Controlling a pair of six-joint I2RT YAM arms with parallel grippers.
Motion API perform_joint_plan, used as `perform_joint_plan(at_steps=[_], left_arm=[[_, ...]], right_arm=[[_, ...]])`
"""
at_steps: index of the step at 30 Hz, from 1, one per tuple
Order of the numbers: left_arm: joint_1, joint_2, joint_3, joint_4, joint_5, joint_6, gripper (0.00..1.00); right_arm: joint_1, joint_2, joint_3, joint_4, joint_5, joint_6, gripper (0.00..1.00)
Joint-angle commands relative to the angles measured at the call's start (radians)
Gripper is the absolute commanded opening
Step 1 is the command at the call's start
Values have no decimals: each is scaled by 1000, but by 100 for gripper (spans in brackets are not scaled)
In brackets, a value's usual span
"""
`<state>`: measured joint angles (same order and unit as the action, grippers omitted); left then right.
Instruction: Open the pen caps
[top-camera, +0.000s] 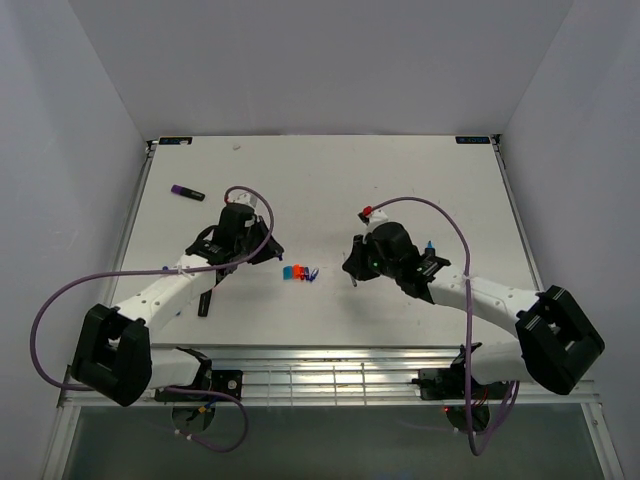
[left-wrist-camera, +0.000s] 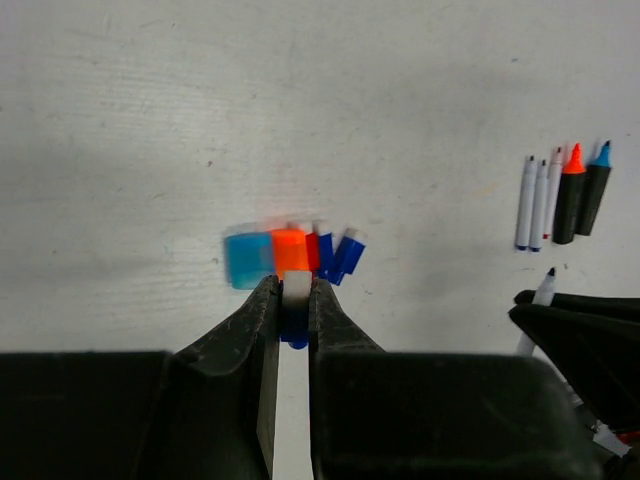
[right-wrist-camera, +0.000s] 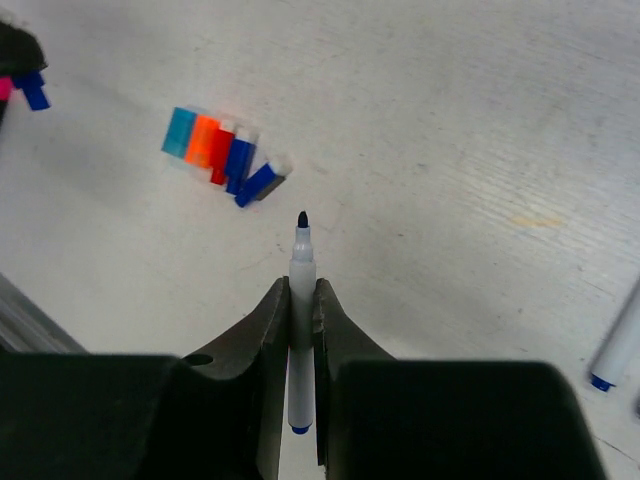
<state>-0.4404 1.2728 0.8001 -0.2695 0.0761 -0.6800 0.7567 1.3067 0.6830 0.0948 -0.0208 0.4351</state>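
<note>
Near cap pile (left-wrist-camera: 290, 255): left claw (left-wrist-camera: 293, 287) pinches blue cap (left-wrist-camera: 293, 325); right claw (right-wrist-camera: 301, 295) clamps uncapped pen (right-wrist-camera: 301, 262)

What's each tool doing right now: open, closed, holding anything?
Left tool: closed on a slim blue cap.
Right tool: closed on an uncapped white pen.

Even light; blurry pen caps (left-wrist-camera: 290, 252)

Loose pen caps (top-camera: 298, 272) clustered on white table (top-camera: 330, 180), between two arms, purple highlighter (top-camera: 187, 192) far left
</note>
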Motion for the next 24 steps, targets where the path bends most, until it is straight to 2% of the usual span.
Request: perform_joint_plan(at_steps=[1, 7, 12, 24], left_arm=[[-1, -1, -28, -33, -45, 23, 0], [-1, 49, -73, -24, -15, 22, 0], [-1, 79, -101, -4, -19, 22, 0], [-1, 128, -127, 62, -22, 13, 0]], right_arm=[[-5, 34, 58, -145, 180, 2, 8], [-29, 95, 105, -233, 268, 13, 8], [-77, 129, 99, -230, 234, 10, 8], [-109, 227, 144, -228, 266, -35, 8]])
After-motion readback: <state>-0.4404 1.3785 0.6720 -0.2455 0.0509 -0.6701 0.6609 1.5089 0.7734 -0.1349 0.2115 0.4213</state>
